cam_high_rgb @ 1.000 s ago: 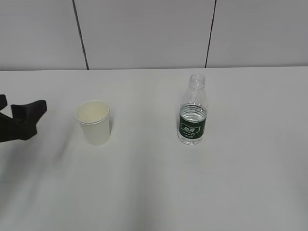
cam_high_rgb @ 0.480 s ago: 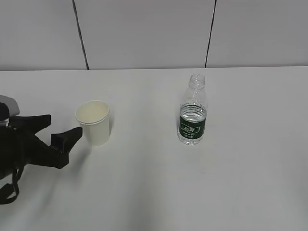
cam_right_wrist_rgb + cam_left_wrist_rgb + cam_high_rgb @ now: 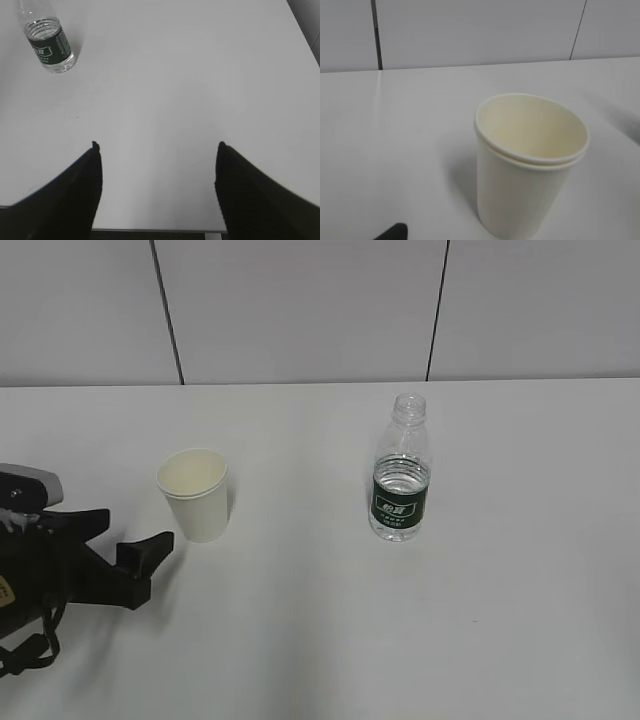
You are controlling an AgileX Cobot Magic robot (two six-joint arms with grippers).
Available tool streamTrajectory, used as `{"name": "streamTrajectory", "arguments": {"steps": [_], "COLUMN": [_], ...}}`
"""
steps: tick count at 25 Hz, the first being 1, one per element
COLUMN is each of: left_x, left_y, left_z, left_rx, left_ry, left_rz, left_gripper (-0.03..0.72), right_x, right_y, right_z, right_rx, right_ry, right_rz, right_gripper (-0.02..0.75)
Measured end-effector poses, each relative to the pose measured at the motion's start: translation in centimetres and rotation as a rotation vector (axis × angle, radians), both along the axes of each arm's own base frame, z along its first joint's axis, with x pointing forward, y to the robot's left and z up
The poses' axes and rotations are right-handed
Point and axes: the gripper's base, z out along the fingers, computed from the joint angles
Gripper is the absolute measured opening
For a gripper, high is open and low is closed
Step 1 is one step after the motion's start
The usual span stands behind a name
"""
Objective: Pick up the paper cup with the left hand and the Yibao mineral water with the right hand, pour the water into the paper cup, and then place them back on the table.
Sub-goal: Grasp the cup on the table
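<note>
On the white worktop (image 3: pixel 320 640), the paper cup (image 3: pixel 195 494) and Yibao mineral water (image 3: pixel 400 470) stand upright, mouths up; both hands' fingers (image 3: pixel 140 552) gape apart, empty.

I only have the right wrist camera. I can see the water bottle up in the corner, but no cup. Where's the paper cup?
Observer: The paper cup stands upright on the table. In the exterior view it is left of the bottle and well apart from it.
Operator: Is the left tool on it yet?
Observer: No. The left tool is open at the cup's left side, with its tips beside the cup rather than around it.
Operator: Anything in the cup?
Observer: The left wrist view looks down into it, and the cream inside appears empty.
</note>
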Motion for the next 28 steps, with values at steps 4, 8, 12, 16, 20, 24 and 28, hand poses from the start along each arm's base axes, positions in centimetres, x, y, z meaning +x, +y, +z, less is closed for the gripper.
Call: {"name": "streamTrajectory", "arguments": {"steps": [4, 8, 12, 16, 20, 24, 28], "left_x": [1.0, 1.9, 2.3, 2.7, 3.4, 4.3, 4.9], "left_y": [-0.5, -0.9, -1.4, -1.8, -1.9, -2.1, -2.3], "left_z": [0.5, 0.9, 0.5, -0.5, -0.5, 0.0, 0.0], "left_rx": [-0.006, -0.008, 0.002, 0.018, 0.027, 0.025, 0.022], "left_ry": [-0.039, -0.077, -0.08, -0.064, -0.084, -0.118, -0.132], "left_rz": [-0.032, -0.058, -0.105, -0.144, -0.149, -0.15, -0.15], "left_gripper": [0.561, 0.561, 0.561, 0.561, 0.561, 0.561, 0.561], "right_x": [0.0, 0.0, 0.0, 0.0, 0.0, 0.0, 0.0], "right_y": [0.0, 0.0, 0.0, 0.0, 0.0, 0.0, 0.0], "right_z": [0.0, 0.0, 0.0, 0.0, 0.0, 0.0, 0.0], "right_rx": [0.0, 0.0, 0.0, 0.0, 0.0, 0.0, 0.0], "right_ry": [0.0, 0.0, 0.0, 0.0, 0.0, 0.0, 0.0], "right_rz": [0.0, 0.0, 0.0, 0.0, 0.0, 0.0, 0.0], "right_gripper": [0.549, 0.549, 0.549, 0.549, 0.549, 0.549, 0.549]}}
